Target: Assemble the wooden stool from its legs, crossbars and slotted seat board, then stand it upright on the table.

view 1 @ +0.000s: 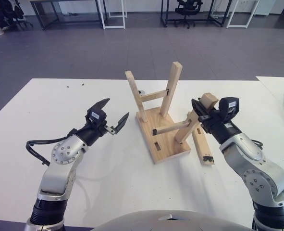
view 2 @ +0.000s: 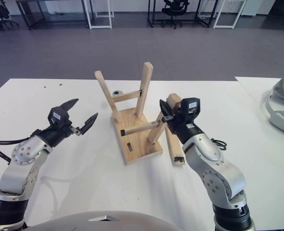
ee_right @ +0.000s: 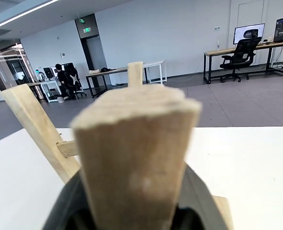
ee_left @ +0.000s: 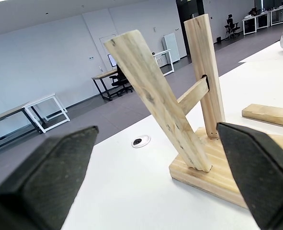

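Fingers of right gripper [view 1: 201, 112]: closed around the upper part of the held leg [view 1: 192, 124], which tilts over the right side of the seat board [view 1: 166, 147]; short crossbar [view 1: 169, 129] jutting from it across the board.
Fingers of left gripper [view 1: 117, 108]: spread wide, gripping nothing, hovering above the desk [view 1: 108, 183] left of the board.
Seat board: lying underside up near mid-desk, between the two grippers, one empty slot showing on the near half.
Standing legs [view 1: 172, 89]: two, set in the board's far half, leaning, joined by an upper crossbar [view 1: 154, 95].
Loose leg [view 1: 203, 148]: flat on the desk just right of the board, below the held leg.
Held leg's foot: at the board's right edge; seated or not, cannot tell.
Risk: a skewed entry could jam in the slot or lever the unbraced board, sliding it or tipping the standing legs.
Cause: nothing holding the board down, and the loose leg crowding the approach.
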